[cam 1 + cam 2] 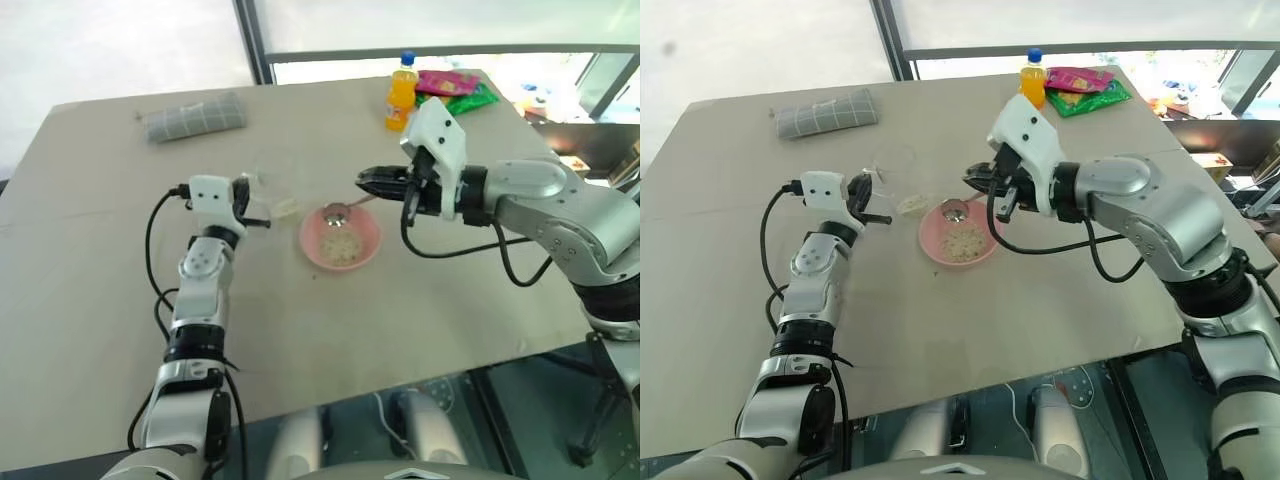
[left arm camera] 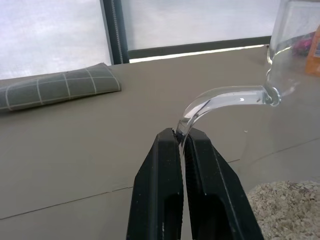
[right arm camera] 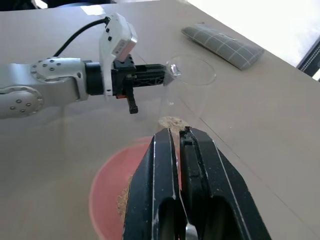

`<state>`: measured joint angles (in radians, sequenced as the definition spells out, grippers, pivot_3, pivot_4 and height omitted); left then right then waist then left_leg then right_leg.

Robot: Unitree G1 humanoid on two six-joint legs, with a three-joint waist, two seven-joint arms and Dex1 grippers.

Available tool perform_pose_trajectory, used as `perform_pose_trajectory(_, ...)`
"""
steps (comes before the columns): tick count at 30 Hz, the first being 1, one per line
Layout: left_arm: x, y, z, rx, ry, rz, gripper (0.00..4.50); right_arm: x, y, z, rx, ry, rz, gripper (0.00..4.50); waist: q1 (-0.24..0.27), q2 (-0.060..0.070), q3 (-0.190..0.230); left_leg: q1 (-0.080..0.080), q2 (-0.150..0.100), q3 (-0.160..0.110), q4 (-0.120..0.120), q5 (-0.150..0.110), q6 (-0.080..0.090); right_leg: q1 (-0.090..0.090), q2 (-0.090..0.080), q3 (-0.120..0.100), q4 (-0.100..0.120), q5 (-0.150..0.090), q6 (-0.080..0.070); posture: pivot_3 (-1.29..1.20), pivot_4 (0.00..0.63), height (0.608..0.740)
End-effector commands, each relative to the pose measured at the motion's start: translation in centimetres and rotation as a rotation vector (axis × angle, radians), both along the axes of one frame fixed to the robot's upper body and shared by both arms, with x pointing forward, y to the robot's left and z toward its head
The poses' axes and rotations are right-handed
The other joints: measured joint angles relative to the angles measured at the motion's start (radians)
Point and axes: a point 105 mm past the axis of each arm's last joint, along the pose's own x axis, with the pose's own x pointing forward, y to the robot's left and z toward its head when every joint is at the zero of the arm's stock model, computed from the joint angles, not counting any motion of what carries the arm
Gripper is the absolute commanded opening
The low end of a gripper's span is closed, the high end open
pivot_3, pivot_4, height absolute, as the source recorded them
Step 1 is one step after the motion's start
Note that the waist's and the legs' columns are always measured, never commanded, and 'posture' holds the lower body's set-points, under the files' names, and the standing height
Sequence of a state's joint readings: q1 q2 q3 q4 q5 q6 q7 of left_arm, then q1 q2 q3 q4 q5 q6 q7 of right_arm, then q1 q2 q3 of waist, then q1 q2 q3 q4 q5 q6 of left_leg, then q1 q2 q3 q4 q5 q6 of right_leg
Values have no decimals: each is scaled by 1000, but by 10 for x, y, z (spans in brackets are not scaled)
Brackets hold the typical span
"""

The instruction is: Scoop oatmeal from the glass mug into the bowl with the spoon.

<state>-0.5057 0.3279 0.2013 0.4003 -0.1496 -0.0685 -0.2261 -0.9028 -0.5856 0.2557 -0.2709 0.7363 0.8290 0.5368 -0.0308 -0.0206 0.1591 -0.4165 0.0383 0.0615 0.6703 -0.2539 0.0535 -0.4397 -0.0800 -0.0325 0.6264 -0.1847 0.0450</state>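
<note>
Glass mug point(image 1: 896, 178) left of bowl point(image 1: 932, 236) — oatmeal point(image 1: 965, 242) and spoon point(image 1: 956, 210) in bowl, bottle point(image 1: 1032, 78) behind.

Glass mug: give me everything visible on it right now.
The clear colourless glass mug stands upright on the beige table, beside the pink bowl. It is nearly see-through, with a round open rim and a curved side handle. The left gripper is shut on that handle. A small clump of pale oatmeal flakes sits at its bottom. Nothing else touches it.
</note>
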Motion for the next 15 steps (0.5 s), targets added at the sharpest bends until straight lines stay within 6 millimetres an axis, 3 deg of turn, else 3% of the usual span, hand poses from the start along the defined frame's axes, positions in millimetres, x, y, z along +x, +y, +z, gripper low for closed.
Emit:
perform_pose_trajectory(1, -6, -4, 5, 4, -2, -17, 18, 15, -9, 43, 206, 63, -84, 83, 3, 0, 0, 0, 0, 0, 0, 0, 0, 0, 0, 0, 0, 0, 0, 0, 150, 740)
perform_pose_trajectory(4, -8, -9, 7, 4, 1, -32, 18, 27, -2, 74, 327, 89, -105, 83, 16, 0, 0, 0, 0, 1, 0, 0, 0, 0, 0, 0, 0, 0, 0, 0, 150, 740)
perform_pose_trajectory(6, -8, -11, 8, 5, 4, -34, 18, 33, 6, 82, 343, 89, -102, 83, 18, 1, 0, 0, 0, 1, 0, 0, 0, 0, 0, 0, 0, 0, 0, 0, 150, 740)
perform_pose_trajectory(15, -8, -14, 6, 2, 6, -29, 18, 49, 42, 54, 277, 157, -73, 83, 20, 0, 0, -1, -1, 0, 0, 0, 0, 0, 0, 0, 0, 0, 0, 0, 150, 740)
